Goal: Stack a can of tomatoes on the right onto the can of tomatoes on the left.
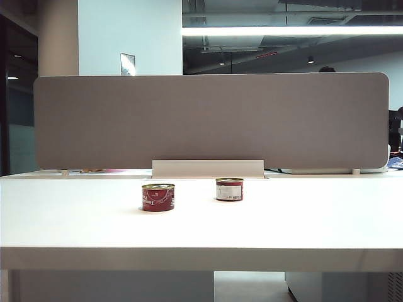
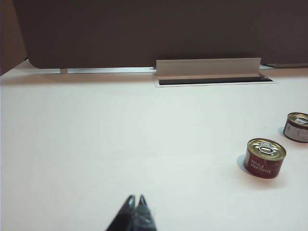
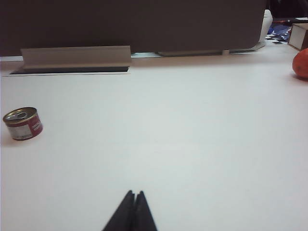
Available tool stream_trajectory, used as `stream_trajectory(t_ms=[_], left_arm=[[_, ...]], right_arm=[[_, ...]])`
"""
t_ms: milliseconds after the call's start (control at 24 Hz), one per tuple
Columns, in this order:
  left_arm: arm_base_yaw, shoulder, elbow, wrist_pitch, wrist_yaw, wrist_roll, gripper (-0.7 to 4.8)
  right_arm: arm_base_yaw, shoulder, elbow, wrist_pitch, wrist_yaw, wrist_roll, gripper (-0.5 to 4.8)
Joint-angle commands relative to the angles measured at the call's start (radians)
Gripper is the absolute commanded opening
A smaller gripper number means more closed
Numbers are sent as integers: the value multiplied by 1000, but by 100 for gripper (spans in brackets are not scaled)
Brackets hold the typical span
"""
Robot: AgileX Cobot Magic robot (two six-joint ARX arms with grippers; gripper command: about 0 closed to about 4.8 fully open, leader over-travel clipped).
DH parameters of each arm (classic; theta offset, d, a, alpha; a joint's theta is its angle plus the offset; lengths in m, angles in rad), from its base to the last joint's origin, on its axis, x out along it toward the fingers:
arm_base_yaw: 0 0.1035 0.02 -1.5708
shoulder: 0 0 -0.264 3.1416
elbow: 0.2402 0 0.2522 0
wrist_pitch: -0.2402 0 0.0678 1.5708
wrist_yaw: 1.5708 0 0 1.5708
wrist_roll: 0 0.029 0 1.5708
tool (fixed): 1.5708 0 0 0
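Left can: red tomato can [image 1: 158, 197] stood upright on the white bench [image 1: 315, 220], ring-pull lid up; also seen in the left wrist view [image 2: 264, 158].
Right can: second tomato can [image 1: 229, 189] upright, white label panel faced to the exterior camera, set a little further back than the left can; the two are near each other but apart, nothing stacked; caught at the edge of the left wrist view [image 2: 297, 127] and seen in the right wrist view [image 3: 22, 123].
Left pincer: [image 2: 135, 202] fingertips pressed together, nothing pinched, held low over bare bench, well apart from both cans; not seen in the exterior view.
Right pincer: [image 3: 134, 196] fingertips pressed together, nothing pinched, over bare bench, well apart from the right can; not seen in the exterior view.
Backdrop: grey divider panel [image 1: 208, 119] stood along the far edge of the bench, with a pale cable-slot cover [image 1: 208, 168] at its foot behind the cans.
Stray item: orange-red round thing [image 3: 301, 63] cut off at the edge of the right wrist view, kind not clear.
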Motion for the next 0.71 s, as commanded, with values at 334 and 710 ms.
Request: stream_trajectory(t_ms=[334,710], left_arm=[[1,1,3,5,1,7,-6],[1,1,3,-9,9,7,-6]], right_arm=[[97,143,157,21,5,17,-5],[132,513,323,114,0,17,-5]])
